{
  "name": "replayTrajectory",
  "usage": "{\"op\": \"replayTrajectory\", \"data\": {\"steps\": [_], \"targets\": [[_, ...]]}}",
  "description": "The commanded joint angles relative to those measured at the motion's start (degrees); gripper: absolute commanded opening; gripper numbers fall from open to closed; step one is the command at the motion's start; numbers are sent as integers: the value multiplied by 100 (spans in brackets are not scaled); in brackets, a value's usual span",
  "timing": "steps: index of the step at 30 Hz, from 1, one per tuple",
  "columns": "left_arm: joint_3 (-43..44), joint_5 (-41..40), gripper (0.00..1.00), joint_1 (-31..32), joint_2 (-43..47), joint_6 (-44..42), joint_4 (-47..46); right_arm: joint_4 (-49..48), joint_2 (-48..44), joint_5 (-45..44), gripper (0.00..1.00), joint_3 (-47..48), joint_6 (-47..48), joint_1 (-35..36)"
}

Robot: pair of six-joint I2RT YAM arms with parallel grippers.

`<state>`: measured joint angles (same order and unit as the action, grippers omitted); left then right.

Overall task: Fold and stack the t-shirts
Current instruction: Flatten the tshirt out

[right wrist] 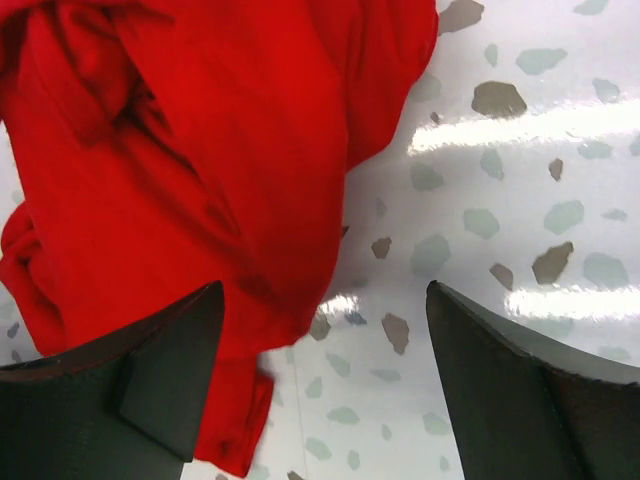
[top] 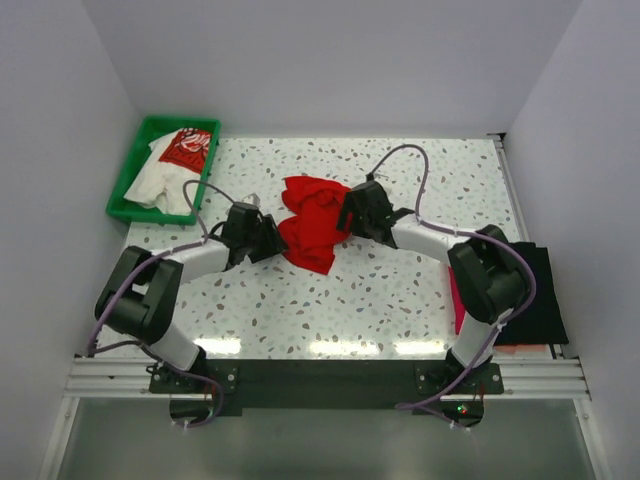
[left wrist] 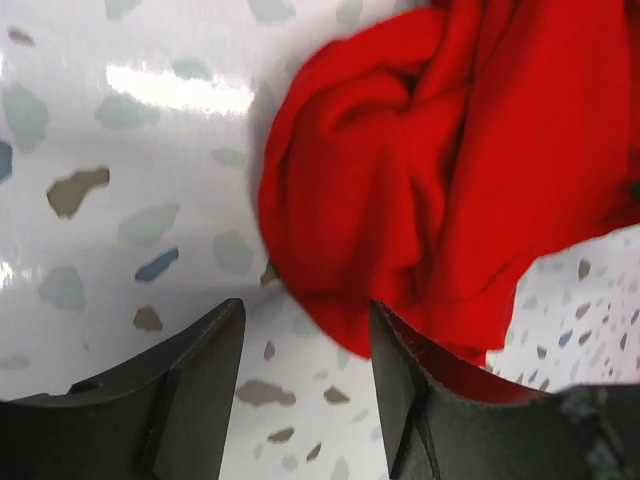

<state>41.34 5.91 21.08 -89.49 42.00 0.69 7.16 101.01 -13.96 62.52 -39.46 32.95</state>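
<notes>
1. The red shirt (top: 312, 222) lies crumpled in a heap at mid-table (top: 400, 290), between the two grippers. A white shirt (top: 170, 165) sits bunched in the tray (top: 128, 190) at far left. A black shirt (top: 540, 295) lies folded at the right edge.
2. Only the top view shows the tray and the black shirt. The wrist views show the red folds close up.
3. The left gripper (left wrist: 305, 340) has its jaws apart, with the heap's edge between them, unclamped. The right gripper (right wrist: 325, 340) has its jaws spread wide, with cloth against one finger and nothing grasped.

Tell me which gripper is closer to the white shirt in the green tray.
Left. The left gripper is a short way from the white shirt; the right gripper lies farther off, beyond the red shirt.
</notes>
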Motion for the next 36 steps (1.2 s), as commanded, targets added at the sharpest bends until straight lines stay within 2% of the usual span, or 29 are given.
{"op": "replayTrajectory", "data": {"steps": [1,5,6,7,8,9,10,11,12,13,17,22,25,29,36], "targets": [[93,-91,57,28,-454,282,-753,-698,339,200,81,409,-299,-16],[190,-143,55,36,-797,449,-912,-689,630,367,66,699,-422,-78],[199,-134,51,36,-876,493,-1026,-716,665,376,59,709,-439,-96],[199,-117,51,36,-920,520,-1044,-820,665,385,55,717,-439,-104],[268,-99,44,36,-973,537,-1044,-795,648,376,51,744,-474,-122],[321,-73,38,36,-1078,555,-1018,-760,630,367,37,761,-492,-192],[383,-90,19,36,-1096,555,-896,-594,587,367,30,788,-510,-245],[514,-169,10,36,-1097,555,-782,-523,473,359,21,805,-501,-297],[593,-369,4,36,-1027,538,-650,-305,394,332,5,832,-492,-420],[673,-519,0,2,-965,511,-362,-190,315,358,0,849,-475,-508],[1182,-943,0,-367,-596,362,405,321,-247,525,0,832,-186,-1026],[1437,-820,0,-1279,124,213,844,1076,-1074,578,0,762,306,-1756],[1727,-785,0,-1571,318,-16,1230,1428,-1346,640,0,779,500,-2038],[2254,-828,0,-1695,389,-236,1680,1596,-1707,639,0,648,624,-2214],[2607,-758,0,-1757,994,-595,1961,1709,-2278,947,0,717,764,-2275]]}}
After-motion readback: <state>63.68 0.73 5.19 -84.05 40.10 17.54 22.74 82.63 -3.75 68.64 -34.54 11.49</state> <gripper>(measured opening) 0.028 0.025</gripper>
